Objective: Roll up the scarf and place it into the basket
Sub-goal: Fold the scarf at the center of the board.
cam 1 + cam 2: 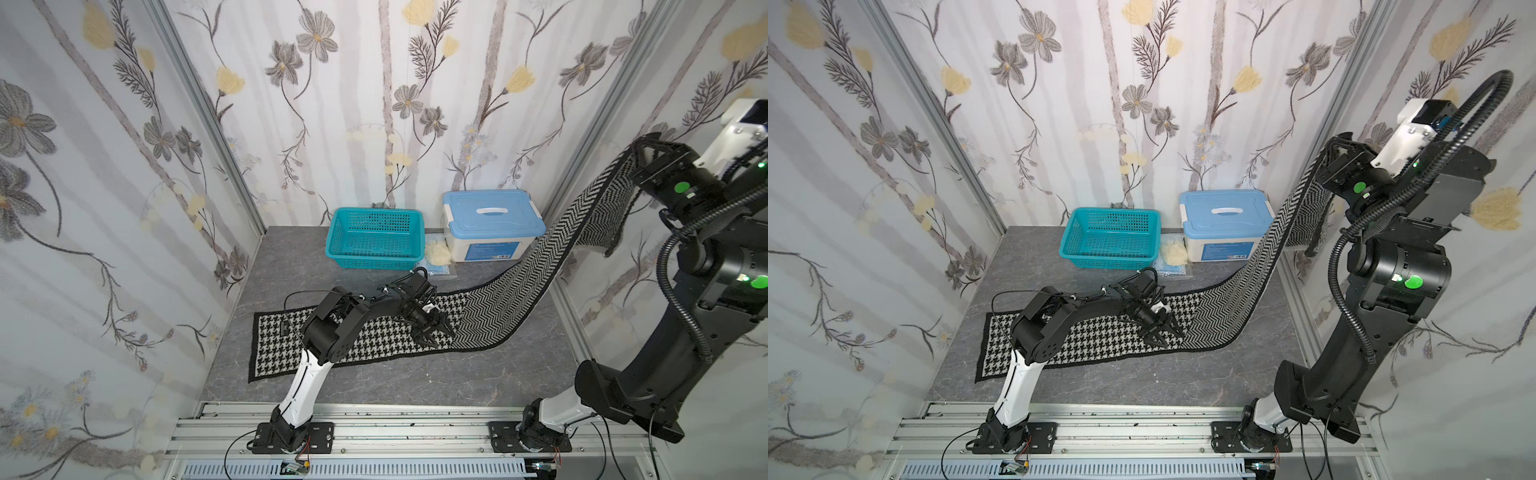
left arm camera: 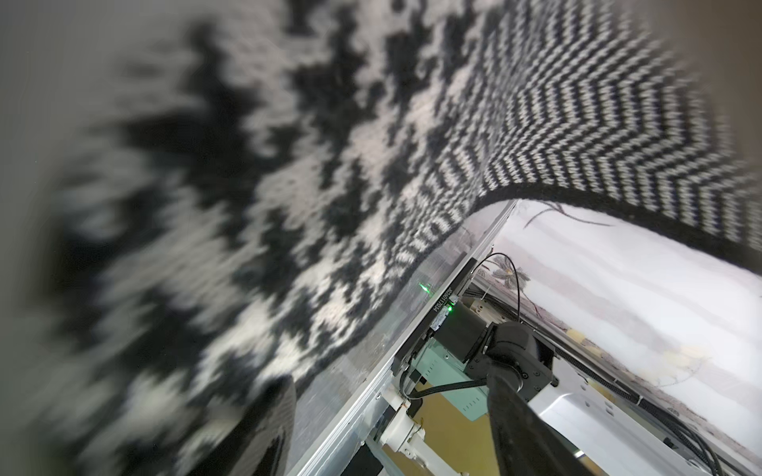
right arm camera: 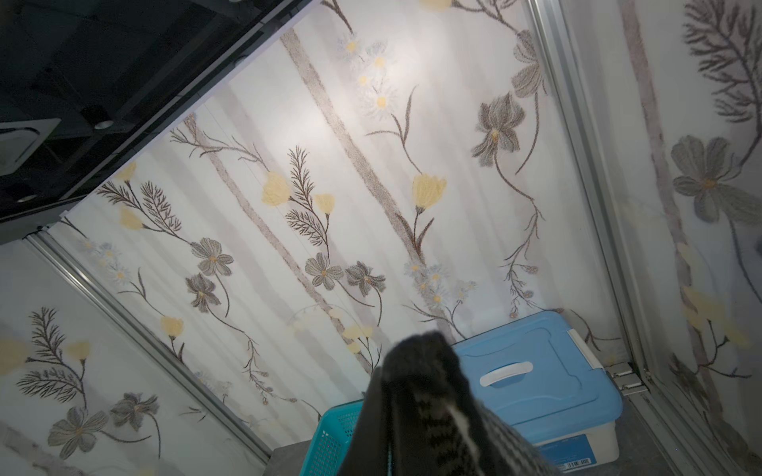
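The scarf is seen unrolled on the grey table, in front of the basket, on the side of the arm bases. Its houndstooth stretch is laid flat in front of the basket and to its left. The herringbone stretch is lifted off the table to the right of the basket and carried steeply upward.

The left gripper is held with its jaws spread apart, nothing between them, low over the scarf where the houndstooth changes to herringbone, in front of the basket's right end. Whether its fingertips are pressed on the cloth cannot be told. In the left wrist view the knit is shown very close and partly blurred.

The right gripper is clamped on the scarf's far end, high above the table and well to the right of the basket; a short tail of cloth is left hanging below it. In the right wrist view the pinched cloth is bunched over the fingers.

The basket is empty. A white storage box is set just right of the basket, with a pale yellow cloth lump between them
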`<state>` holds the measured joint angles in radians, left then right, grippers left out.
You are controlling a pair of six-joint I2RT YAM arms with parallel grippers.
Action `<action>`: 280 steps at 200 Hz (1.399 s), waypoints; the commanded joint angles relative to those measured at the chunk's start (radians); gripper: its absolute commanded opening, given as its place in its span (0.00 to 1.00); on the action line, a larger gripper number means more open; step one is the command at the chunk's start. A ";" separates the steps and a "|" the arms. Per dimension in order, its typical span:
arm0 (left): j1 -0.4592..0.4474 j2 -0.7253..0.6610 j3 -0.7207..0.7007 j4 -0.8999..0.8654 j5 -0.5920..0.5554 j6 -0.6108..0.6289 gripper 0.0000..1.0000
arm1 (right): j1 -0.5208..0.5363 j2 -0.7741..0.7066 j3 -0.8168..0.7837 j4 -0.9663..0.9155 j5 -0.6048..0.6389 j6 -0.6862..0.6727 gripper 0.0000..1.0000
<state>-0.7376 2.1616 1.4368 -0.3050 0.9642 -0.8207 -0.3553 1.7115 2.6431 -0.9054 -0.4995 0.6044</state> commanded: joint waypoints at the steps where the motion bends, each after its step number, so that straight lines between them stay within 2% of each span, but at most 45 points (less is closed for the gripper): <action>1: 0.070 -0.133 -0.098 0.007 -0.057 -0.025 0.75 | 0.048 0.009 0.003 0.044 -0.117 -0.012 0.00; 18: 0.142 -0.264 -0.190 -0.057 -0.077 0.024 0.77 | 0.144 0.027 0.004 0.002 -0.158 -0.055 0.00; 36: 0.210 -0.369 -0.270 -0.116 -0.081 0.065 0.79 | 0.290 0.028 -0.015 -0.068 -0.117 -0.143 0.00; 60: 0.322 -0.511 -0.378 -0.196 -0.122 0.115 0.79 | 0.510 0.022 -0.093 -0.052 -0.042 -0.169 0.00; 80: 0.463 -0.630 -0.488 -0.212 -0.112 0.135 0.82 | 0.684 0.040 -0.135 -0.026 0.031 -0.152 0.00; 95: 0.583 -0.724 -0.546 -0.241 -0.079 0.157 0.84 | 0.786 0.063 -0.191 0.019 0.040 -0.109 0.00; 114: 0.717 -0.830 -0.548 -0.351 -0.060 0.225 0.90 | 0.926 0.086 -0.321 0.167 0.057 -0.056 0.00; 135: 0.829 -0.899 -0.540 -0.415 -0.018 0.246 0.91 | 1.039 0.188 -0.336 0.290 0.054 0.015 0.00; 169: 0.884 -0.967 -0.575 -0.328 -0.007 0.160 0.91 | 1.132 0.384 -0.250 0.466 0.022 0.134 0.00; 212: 1.052 -0.951 -0.524 -0.349 0.012 0.191 0.92 | 1.202 0.579 -0.178 0.539 -0.111 0.207 0.00; 257: 1.181 -0.922 -0.388 -0.542 -0.196 0.338 0.92 | 1.262 0.724 -0.178 0.584 -0.226 0.234 0.00; 280: 1.217 -0.919 -0.364 -0.565 -0.250 0.337 0.91 | 1.269 0.781 -0.177 0.675 -0.251 0.287 0.00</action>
<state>0.4496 1.2388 1.0534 -0.7860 0.8078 -0.5369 0.9112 2.4523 2.4592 -0.3840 -0.6868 0.8257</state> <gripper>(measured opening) 0.915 0.049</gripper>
